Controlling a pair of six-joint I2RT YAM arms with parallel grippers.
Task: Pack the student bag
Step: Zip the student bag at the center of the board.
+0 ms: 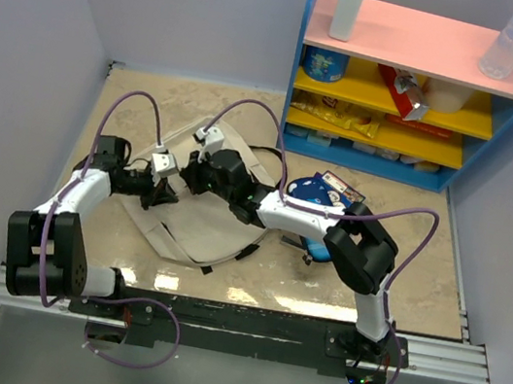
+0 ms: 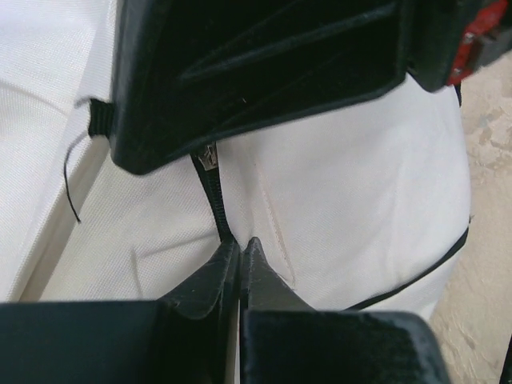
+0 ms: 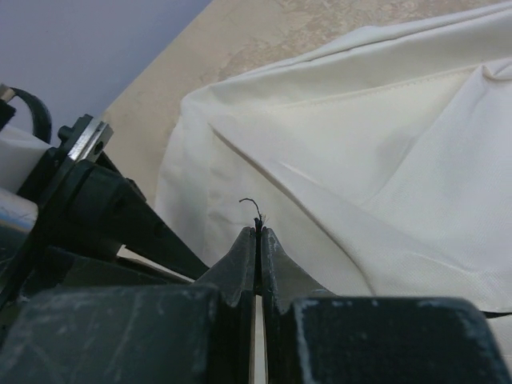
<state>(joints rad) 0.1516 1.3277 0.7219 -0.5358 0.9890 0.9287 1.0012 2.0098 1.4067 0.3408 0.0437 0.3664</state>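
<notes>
Top external view: you will find the student bag [image 1: 192, 235] lying flat on the table [image 1: 389, 283], left of centre, with both arms reaching onto its upper part. The left claw [image 1: 160, 193] and the right claw [image 1: 190, 178] sit just beside each other over the fabric. A blue shelf unit [image 1: 411, 36] stands at the back right, close to the bag's strap.

Left wrist view: the left claw is closed, its tips pressed together on the cream fabric at the point where the dark zipper line [image 2: 213, 200] reaches them. A small zipper pull [image 2: 209, 156] hangs just under the right claw's body.

Right wrist view: the right claw is closed, pinching a thin black tab [image 3: 258, 226] with a loose thread [image 3: 250, 203] curling above it. Cream fabric fills the background.
</notes>
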